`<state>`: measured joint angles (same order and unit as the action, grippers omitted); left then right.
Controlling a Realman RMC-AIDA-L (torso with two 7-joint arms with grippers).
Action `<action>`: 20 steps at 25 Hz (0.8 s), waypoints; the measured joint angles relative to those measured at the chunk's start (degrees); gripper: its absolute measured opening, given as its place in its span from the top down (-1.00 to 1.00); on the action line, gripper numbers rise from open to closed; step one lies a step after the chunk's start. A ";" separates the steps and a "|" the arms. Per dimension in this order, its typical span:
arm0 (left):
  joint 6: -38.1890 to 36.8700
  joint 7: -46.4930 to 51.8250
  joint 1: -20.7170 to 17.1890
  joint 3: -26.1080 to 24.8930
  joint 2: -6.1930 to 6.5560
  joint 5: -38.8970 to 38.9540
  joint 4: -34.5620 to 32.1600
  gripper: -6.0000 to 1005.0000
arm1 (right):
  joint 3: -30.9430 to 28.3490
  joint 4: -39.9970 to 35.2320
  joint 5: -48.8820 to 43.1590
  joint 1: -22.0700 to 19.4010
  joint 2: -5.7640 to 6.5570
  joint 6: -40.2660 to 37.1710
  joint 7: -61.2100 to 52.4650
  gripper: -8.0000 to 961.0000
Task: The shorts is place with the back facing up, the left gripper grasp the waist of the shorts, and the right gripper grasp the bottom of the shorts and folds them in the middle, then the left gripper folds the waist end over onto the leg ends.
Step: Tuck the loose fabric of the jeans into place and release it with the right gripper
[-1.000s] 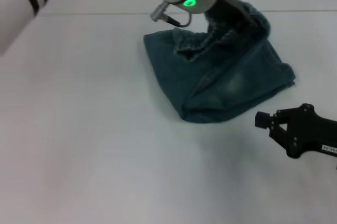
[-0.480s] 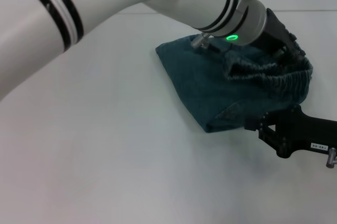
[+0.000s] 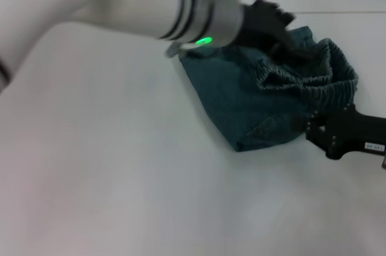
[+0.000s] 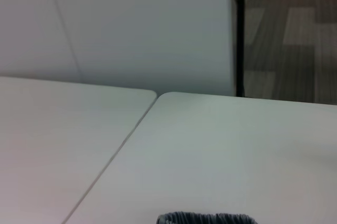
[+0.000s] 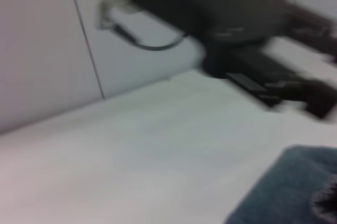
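1. Lying on the white table point(image 3: 120, 177), right of its middle in the head view, the teal shorts point(image 3: 253, 99) are folded into a compact bundle.
2. The gathered elastic waistband point(image 3: 307, 78) sits bunched on top of the bundle at its far right part, ruffled rather than flat.
3. A pocket corner point(image 3: 268, 126) shows on the near layer, close to the folded near edge.
4. The left gripper point(image 3: 271, 18) hangs over the far edge of the shorts, above the waistband; it is blurred. Its fingers are spread and hold no cloth.
5. A green light point(image 3: 204, 41) glows on the left arm's wrist, just above the shorts' far left corner.
6. The left wrist view shows bare table and only a sliver of the ribbed waistband point(image 4: 205, 217) at its edge.
7. The right gripper point(image 3: 316, 129) sits low at the right near edge of the shorts, its black body either touching the cloth or just clear of it, which I cannot tell. Its fingertips are shut.
8. The right wrist view shows a dark corner of the shorts point(image 5: 289, 187) and the left gripper point(image 5: 295, 89) blurred above the table.
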<state>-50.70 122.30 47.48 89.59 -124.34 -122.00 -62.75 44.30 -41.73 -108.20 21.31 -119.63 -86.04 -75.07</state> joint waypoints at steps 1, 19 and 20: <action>-1.47 -1.72 -2.12 -1.54 -0.05 0.92 -1.19 -0.37 | 0.02 -2.02 -1.08 0.10 -0.04 0.07 -2.03 0.89; -25.86 -40.85 -23.85 -28.15 0.13 20.21 11.26 -0.88 | 18.97 -33.20 -37.06 17.12 -0.58 -3.78 -49.15 -0.09; -26.68 -41.77 -24.18 -29.36 0.15 20.21 11.96 -0.88 | 20.35 -33.24 -39.70 18.50 -0.72 -4.38 -51.25 -0.20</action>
<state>-77.38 80.53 23.30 60.23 -124.19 -101.79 -50.79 64.65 -74.97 -147.90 39.81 -120.35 -90.42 -126.32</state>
